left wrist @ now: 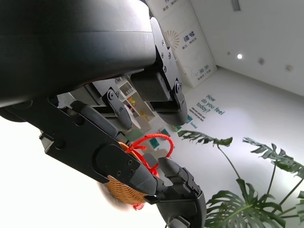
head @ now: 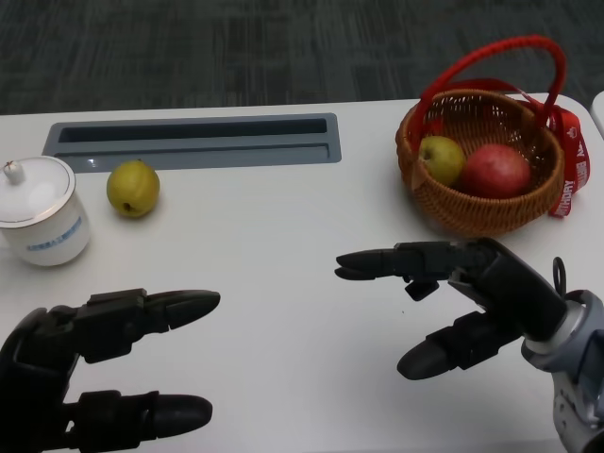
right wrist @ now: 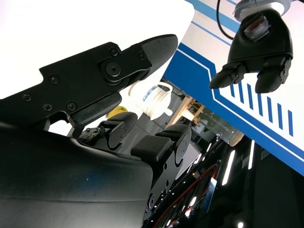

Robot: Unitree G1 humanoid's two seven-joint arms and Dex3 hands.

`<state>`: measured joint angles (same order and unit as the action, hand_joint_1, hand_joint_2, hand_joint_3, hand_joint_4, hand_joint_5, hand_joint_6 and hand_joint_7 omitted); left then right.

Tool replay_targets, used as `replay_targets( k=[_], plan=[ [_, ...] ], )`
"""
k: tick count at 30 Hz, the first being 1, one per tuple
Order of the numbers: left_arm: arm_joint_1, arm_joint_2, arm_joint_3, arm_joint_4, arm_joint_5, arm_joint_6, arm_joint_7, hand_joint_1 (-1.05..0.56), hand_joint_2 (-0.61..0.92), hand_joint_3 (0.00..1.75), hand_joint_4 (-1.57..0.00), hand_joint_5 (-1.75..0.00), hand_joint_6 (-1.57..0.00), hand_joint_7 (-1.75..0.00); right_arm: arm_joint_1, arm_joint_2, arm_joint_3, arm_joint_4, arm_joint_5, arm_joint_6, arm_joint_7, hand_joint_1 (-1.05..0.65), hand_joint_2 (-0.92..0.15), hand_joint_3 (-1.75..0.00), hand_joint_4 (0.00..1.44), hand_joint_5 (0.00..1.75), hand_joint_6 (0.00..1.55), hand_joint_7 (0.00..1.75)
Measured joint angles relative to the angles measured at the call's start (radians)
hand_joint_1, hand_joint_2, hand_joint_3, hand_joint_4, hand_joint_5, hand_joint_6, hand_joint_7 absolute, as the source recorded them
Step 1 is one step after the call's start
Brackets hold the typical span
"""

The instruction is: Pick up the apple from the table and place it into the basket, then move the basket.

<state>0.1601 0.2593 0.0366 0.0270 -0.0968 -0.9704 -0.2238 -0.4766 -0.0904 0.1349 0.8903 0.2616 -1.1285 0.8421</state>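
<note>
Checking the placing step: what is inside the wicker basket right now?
The basket holds a red apple and a smaller yellow-green fruit, side by side. The fruits and the near wall hide the basket floor, so anything beneath them cannot be seen.

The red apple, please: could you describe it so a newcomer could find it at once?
Look to the far right of the white table for the wicker basket with the red handle. Two fruits lie inside it; the red apple is the larger, right-hand one, beside a smaller yellow-green fruit.
</note>
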Motion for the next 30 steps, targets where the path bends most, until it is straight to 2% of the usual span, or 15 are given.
replay_targets(
  k=[16,27,30],
  plan=[
    [-0.029,0.01,0.005,0.004,-0.04,0.039,-0.047,-0.48,0.67,0.0,-0.93,-0.01,-0.87,-0.01,0.021,0.07,-0.019,0.043,-0.042,-0.026,-0.023,-0.5,-0.81,-0.01,0.73,0.0,0.64,0.0],
    [-0.058,0.012,0.006,0.018,-0.042,0.04,-0.05,-0.45,0.68,0.0,-0.95,-0.01,-0.88,-0.01,0.024,0.076,-0.039,0.075,-0.093,-0.097,-0.09,-0.4,-0.89,-0.01,0.73,0.0,0.64,0.0],
    [-0.067,0.012,0.003,0.023,-0.042,0.04,-0.05,-0.45,0.68,0.0,-0.95,-0.01,-0.88,-0.01,0.025,0.076,-0.041,0.079,-0.092,-0.112,-0.098,-0.41,-0.89,-0.01,0.74,0.0,0.64,0.01]
  ],
)
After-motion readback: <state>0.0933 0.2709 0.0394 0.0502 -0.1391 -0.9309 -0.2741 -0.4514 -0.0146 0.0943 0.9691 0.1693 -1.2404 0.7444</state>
